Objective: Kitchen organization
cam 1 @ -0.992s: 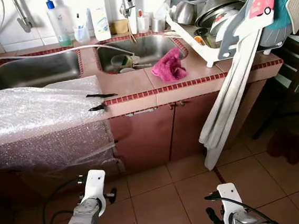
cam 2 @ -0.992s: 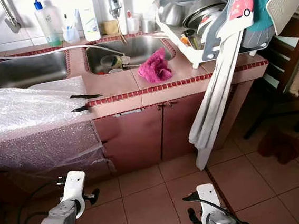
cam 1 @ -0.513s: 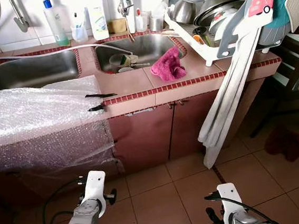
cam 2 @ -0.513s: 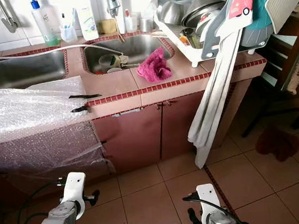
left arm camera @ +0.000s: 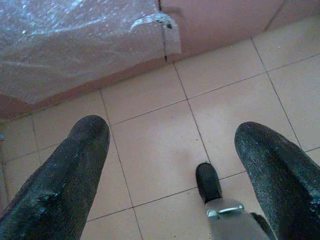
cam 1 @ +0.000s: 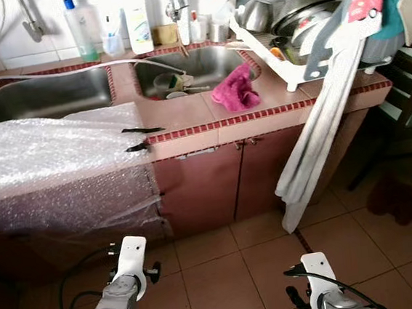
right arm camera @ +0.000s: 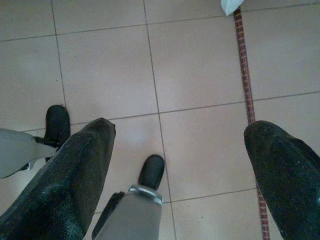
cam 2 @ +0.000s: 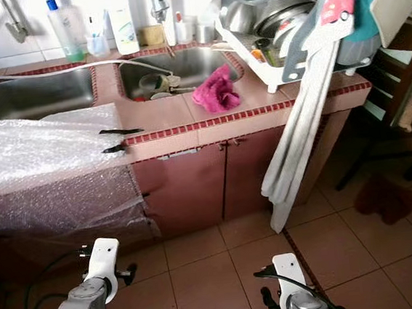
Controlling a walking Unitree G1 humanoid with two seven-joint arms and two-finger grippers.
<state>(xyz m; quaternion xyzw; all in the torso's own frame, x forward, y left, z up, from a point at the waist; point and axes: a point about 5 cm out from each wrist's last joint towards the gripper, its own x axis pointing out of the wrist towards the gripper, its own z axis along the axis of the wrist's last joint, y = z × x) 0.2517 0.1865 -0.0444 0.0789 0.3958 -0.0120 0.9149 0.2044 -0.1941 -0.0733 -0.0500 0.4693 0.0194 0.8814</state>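
A pink cloth (cam 1: 234, 93) lies crumpled on the tiled counter (cam 1: 189, 130) at the front edge of the right sink basin (cam 1: 197, 64), which holds a few dishes. The left basin (cam 1: 40, 97) looks bare. A dish rack (cam 1: 282, 37) full of metal bowls and pans stands at the counter's right end. Both arms hang low over the floor tiles, well short of the counter. My left gripper (left arm camera: 172, 131) is open with nothing between its fingers. My right gripper (right arm camera: 181, 129) is open too, over bare tile.
Bubble wrap (cam 1: 54, 165) covers the counter's left part and drapes down the front. A long white cloth hangs down at the right end. Bottles (cam 1: 77, 28) line the back wall. Cabinet doors (cam 1: 223, 182) are shut. A dark rag (cam 1: 396, 198) lies on the floor.
The head view has shifted slightly. The arms and the things on the counter stay where they were.
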